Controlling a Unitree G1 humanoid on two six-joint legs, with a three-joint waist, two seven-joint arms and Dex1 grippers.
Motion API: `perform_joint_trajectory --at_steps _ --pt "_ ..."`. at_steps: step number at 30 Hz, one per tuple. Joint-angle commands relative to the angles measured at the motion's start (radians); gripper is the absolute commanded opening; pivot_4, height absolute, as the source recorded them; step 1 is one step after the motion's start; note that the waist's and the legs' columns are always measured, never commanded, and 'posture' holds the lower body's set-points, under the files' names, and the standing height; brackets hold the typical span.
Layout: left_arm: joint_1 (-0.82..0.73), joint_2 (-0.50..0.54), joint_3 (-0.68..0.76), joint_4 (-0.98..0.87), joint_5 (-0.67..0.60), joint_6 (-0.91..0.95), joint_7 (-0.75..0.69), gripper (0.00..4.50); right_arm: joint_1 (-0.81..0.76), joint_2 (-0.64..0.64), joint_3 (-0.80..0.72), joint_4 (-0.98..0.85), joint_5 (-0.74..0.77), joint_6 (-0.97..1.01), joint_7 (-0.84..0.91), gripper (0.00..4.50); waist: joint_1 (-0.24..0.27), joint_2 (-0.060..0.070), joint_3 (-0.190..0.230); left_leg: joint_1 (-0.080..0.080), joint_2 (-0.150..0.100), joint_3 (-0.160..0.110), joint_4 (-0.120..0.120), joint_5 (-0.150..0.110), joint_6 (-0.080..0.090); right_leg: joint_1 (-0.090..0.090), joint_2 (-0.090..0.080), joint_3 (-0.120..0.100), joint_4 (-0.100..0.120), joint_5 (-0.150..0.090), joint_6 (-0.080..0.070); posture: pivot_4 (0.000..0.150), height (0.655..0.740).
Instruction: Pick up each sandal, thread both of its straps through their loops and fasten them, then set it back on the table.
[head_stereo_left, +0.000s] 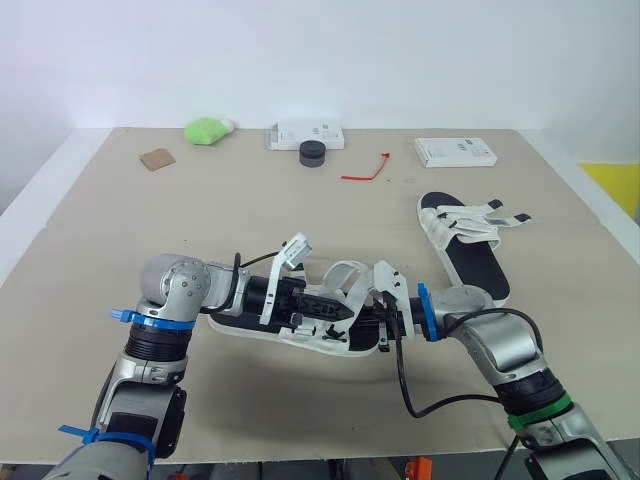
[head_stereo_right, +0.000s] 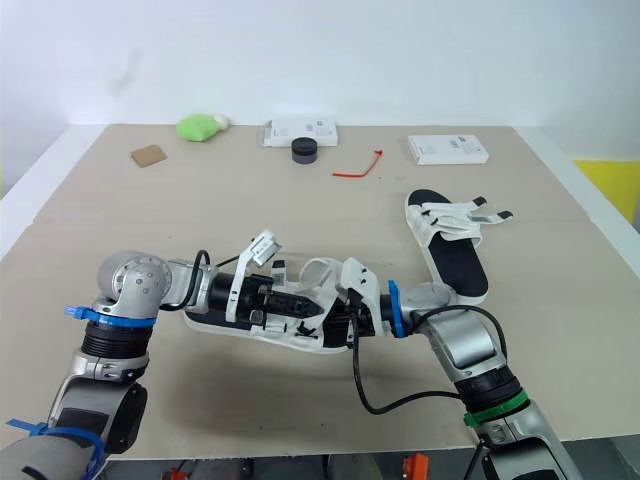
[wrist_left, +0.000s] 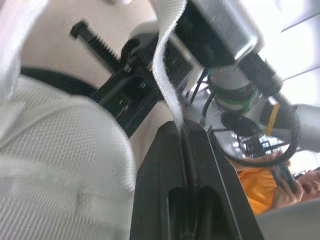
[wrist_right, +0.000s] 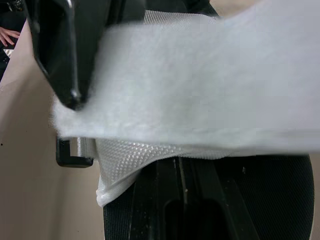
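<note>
A white-strapped sandal with a black footbed (head_stereo_left: 250, 328) lies at the front middle of the table, and both grippers meet over it. My left gripper (head_stereo_left: 335, 310) reaches in from the left; in the left wrist view its fingers (wrist_left: 165, 165) are shut on a thin white strap (wrist_left: 167, 75) that rises from between them. From the right, my right gripper (head_stereo_left: 368, 318) comes in shut on white mesh strap material (wrist_right: 120, 160), close against the left gripper's black finger (wrist_right: 65, 50). The second sandal (head_stereo_left: 475, 265) lies flat at the right with its straps (head_stereo_left: 495, 213) loose.
Along the table's far edge lie a green soft object (head_stereo_left: 207, 130), a brown card piece (head_stereo_left: 157, 158), a white box (head_stereo_left: 306, 134), a black round object (head_stereo_left: 313, 153), a red cable tie (head_stereo_left: 366, 172) and another white box (head_stereo_left: 455, 151). A person in orange (wrist_left: 260, 195) is past my right arm in the left wrist view.
</note>
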Motion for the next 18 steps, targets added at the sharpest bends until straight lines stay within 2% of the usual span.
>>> perform_joint_trajectory --at_steps 1,18 --pt "0.011 0.024 -0.031 -0.054 -0.017 -0.025 -0.014 0.04 0.027 -0.006 0.048 0.042 -0.033 0.031 -0.014 0.00 0.000 0.000 0.000 0.000 0.000 0.000 0.000 0.000 0.000 0.000 0.000 0.000 0.000 0.000 0.000 0.150 0.7400" --pt "0.061 0.043 -0.069 -0.034 0.026 -0.128 0.020 0.04 0.026 -0.005 0.048 0.045 -0.033 0.031 -0.014 0.00 0.000 0.000 0.000 0.000 0.000 0.000 0.000 0.000 0.000 0.000 0.000 0.000 0.000 0.000 -0.001 0.150 0.7400"
